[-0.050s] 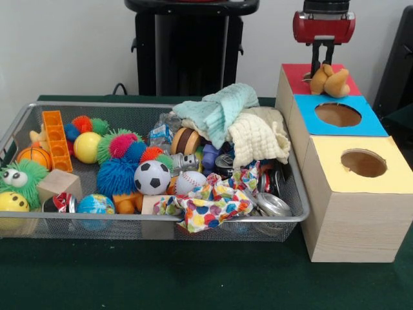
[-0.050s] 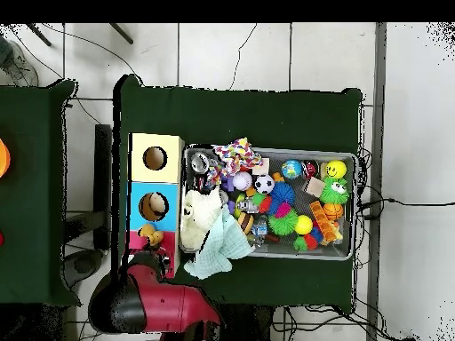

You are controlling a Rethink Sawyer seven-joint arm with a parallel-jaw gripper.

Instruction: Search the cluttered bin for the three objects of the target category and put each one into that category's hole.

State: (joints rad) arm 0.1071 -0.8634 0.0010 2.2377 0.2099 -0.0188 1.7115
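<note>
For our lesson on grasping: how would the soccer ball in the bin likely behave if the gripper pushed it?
The soccer ball is round, so it would probably roll. Toys crowd the mesh bin, so it likely wouldn't travel far. It looks small, probably light.

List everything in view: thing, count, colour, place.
Mesh bin: one, silver, on the table.
Table: one, dark green.
Sorting box: one, wood, beside the bin, with red, blue and yellow tops.
Plush toy: one, tan, on the red top.
Cloths: several, mint, cream and patterned, heaped at the bin's box end.
Soccer ball: one, black-white, in the bin.
Fuzzy balls: several, multicoloured, in the bin.
Gripper: one, black, over the plush toy.
</note>
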